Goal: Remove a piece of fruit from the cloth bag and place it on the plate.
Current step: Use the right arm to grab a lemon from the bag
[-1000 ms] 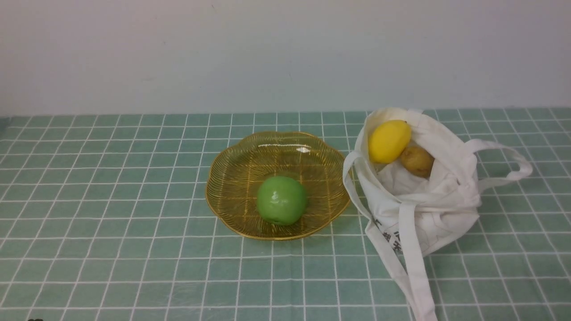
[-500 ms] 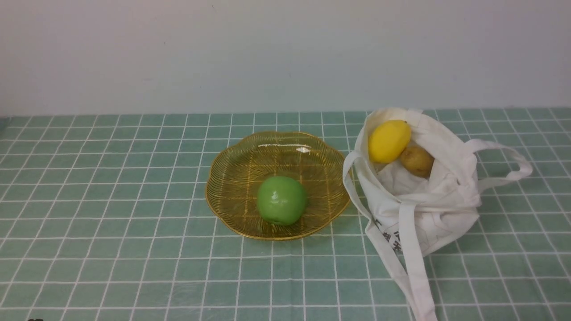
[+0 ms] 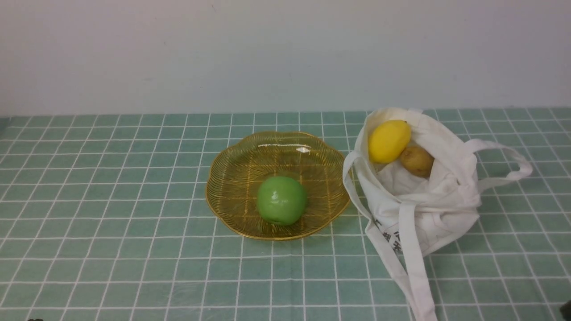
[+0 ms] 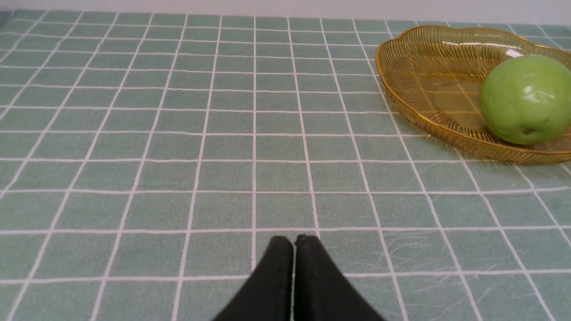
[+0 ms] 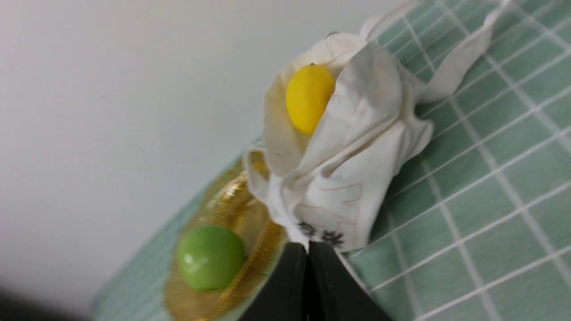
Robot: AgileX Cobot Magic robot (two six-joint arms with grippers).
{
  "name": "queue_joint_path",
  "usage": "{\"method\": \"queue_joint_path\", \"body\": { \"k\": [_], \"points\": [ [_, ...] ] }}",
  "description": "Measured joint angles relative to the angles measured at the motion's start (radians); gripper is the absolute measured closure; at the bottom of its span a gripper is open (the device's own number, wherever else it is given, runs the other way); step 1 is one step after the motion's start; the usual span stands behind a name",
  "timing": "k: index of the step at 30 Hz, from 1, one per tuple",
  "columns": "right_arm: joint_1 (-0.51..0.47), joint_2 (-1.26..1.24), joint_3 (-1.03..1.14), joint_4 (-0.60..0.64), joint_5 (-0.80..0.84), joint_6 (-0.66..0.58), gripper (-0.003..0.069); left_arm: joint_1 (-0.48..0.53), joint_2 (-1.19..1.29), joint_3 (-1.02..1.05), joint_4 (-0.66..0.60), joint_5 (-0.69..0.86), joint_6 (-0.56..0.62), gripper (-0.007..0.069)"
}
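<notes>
The yellow lemon [image 3: 389, 141] lies in the open mouth of the white cloth bag [image 3: 428, 209] at the right, touching a brown oval fruit [image 3: 417, 161]. The amber plate [image 3: 232, 178] sits mid-table, left of the bag, with a green apple [image 3: 281, 200] in it. My left gripper [image 4: 293, 238] is shut and empty, low over the cloth, well short of the plate [image 4: 428, 76]. My right gripper [image 5: 308, 245] is shut and empty, tilted, and faces the printed side of the bag [image 5: 357, 178] and the lemon [image 5: 309, 98] from a distance.
One long bag strap [image 3: 415, 272] trails toward the front edge and another loops out to the right [image 3: 513, 165]. A green checked cloth [image 3: 111, 200] covers the table and a pale wall stands behind it. A dark edge [image 3: 566, 308] shows at the front right corner.
A dark edge has come into the bottom right corner of the front view. The fruits, bag and plate have not moved.
</notes>
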Motion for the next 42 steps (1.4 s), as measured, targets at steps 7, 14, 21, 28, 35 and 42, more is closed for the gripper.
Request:
{"method": "queue_joint_path", "body": {
  "k": [7,14,21,28,35,42],
  "points": [
    [0.0,0.0,0.0,0.183,-0.049,0.017,0.0673,0.0,0.0,0.0,0.0,0.0,0.0,0.0632],
    [0.0,0.003,-0.145,0.168,-0.048,-0.245,0.0673,0.0,0.0,0.0,0.0,0.0,0.0,0.0632],
    [0.0,0.304,-0.49,-0.097,0.169,-0.449,0.0673,0.0,0.0,0.0,0.0,0.0,0.0,0.0632],
    [0.0,0.769,-0.684,-0.246,0.357,-0.422,0.0667,0.0,0.0,0.0,0.0,0.0,0.0,0.0632],
    [0.001,1.209,-0.924,-0.143,0.335,-0.541,0.0573,0.0,0.0,0.0,0.0,0.0,0.0,0.0632],
    [0.004,1.587,-1.194,0.052,0.371,-0.697,0.0263,0.0,0.0,0.0,0.0,0.0,0.0,0.0632]
  ]
}}
